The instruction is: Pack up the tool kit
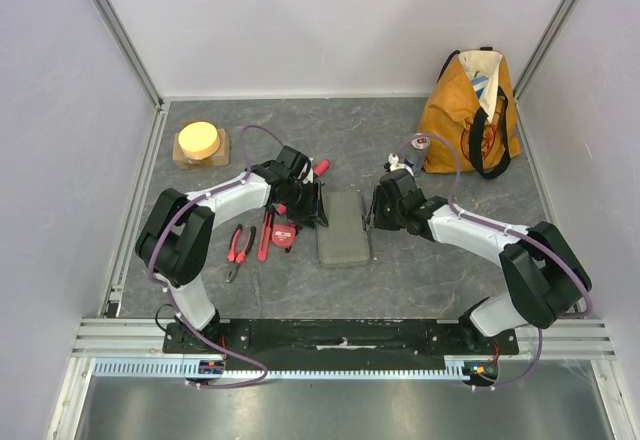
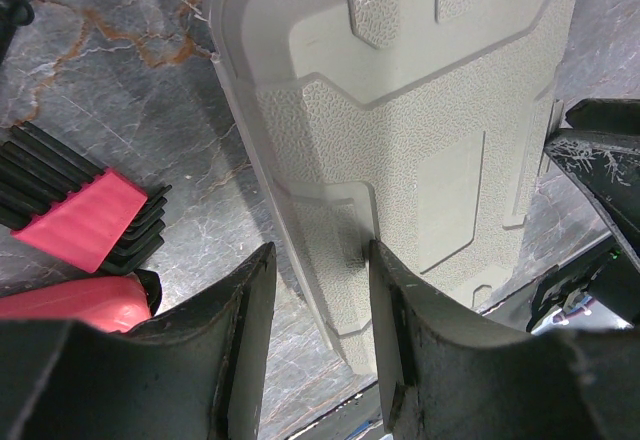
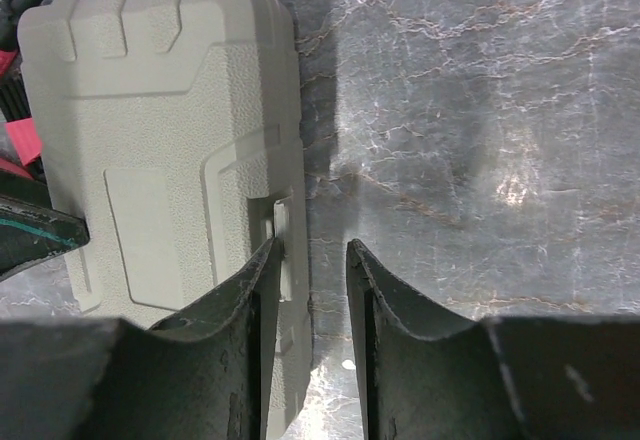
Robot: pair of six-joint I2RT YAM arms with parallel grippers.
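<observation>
Case: light grey all over; fine pebbled grain on the raised panels, smooth bands between.
Tabletop: dark grey marbling, veined white and rust-brown.
Pliers: red handles, dark jaws.
Tape measure: red, white label.
Hex-key set: black keys, pinkish-red holder.
Tote bag: orange, black straps, cream lining.
Disc: pale yellow.
Block: tan.
Left arm, right arm: white shells, black joints, purple cables.
</observation>
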